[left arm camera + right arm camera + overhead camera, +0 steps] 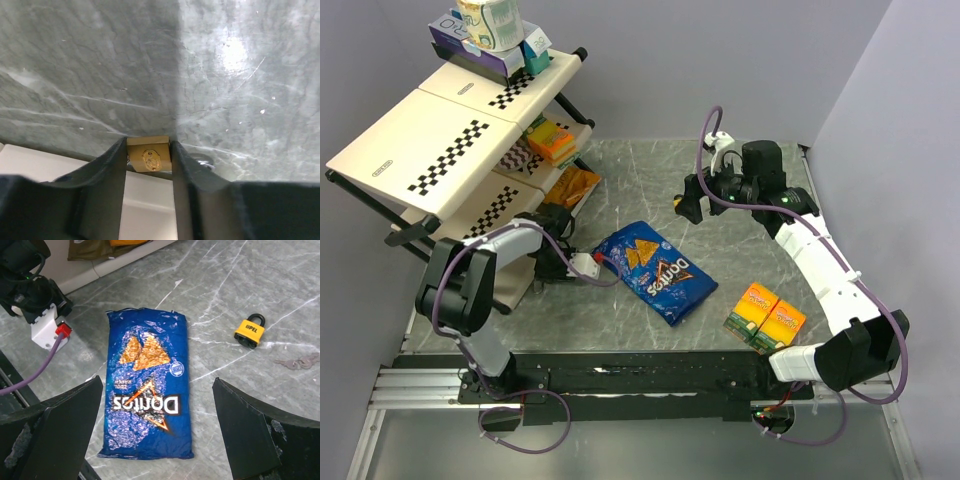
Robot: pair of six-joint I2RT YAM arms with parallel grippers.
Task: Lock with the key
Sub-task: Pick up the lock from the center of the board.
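My left gripper (pixel 148 148) is shut on a small brass padlock (pixel 148 154) with an oval emblem, held low over the marble table beside the white shelf base. In the top view the left gripper (pixel 560 260) sits at the foot of the shelf, and the padlock is hidden there. A yellow padlock (pixel 250 331) with a black shackle lies on the table in the right wrist view, with a bunch of keys (pixel 299 361) to its right. My right gripper (pixel 157 390) is open and empty, raised above the table (pixel 688 205).
A blue Doritos bag (pixel 655 270) lies mid-table, also in the right wrist view (pixel 147 390). Two orange-yellow boxes (pixel 766 318) sit near the front right. A tilted white shelf rack (pixel 450 130) with boxes stands at the left. A metal ring (pixel 205 161) shows by the left fingers.
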